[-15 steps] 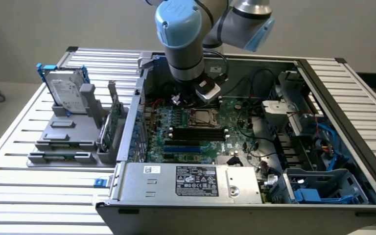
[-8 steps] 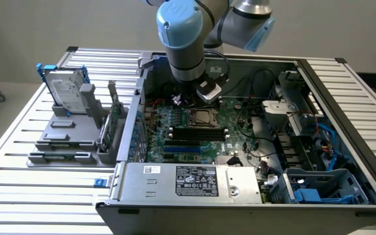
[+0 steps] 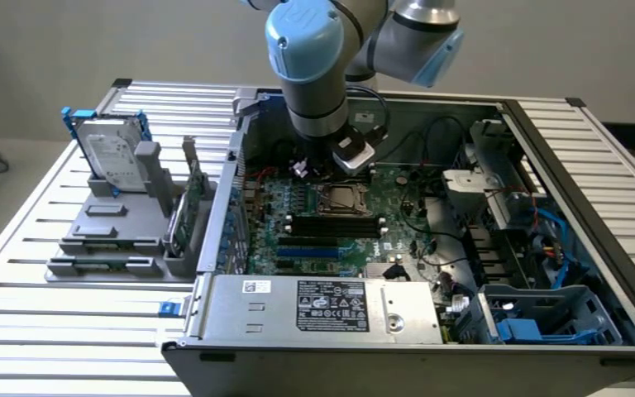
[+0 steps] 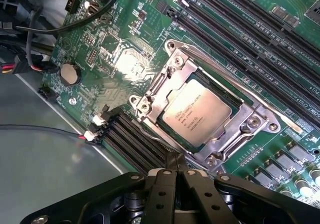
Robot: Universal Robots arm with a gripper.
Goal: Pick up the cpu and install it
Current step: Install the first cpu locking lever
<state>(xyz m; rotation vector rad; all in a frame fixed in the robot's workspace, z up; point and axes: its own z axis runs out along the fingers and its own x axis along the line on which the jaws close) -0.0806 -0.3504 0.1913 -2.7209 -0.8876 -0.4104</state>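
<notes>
Hovering inside the open computer case, the robot arm's gripper hangs just above the motherboard with its fingers pressed together and holding nothing. The cpu already sits in the socket, framed on all sides by the bright metal retention bracket; the fingers' tips stand just beside the socket's edge, apart from the chip. In the exterior view the socket lies near the middle of the board, directly below the arm's wrist, with dark memory slots just beside it. Outside the case, on the ribbed tabletop, a hard drive stands in a grey fixture. The chip looks light, stiff and smooth-topped, likely slippery on its metal lid and delicate underneath; its thin opposite edges would seem the safest hold.
</notes>
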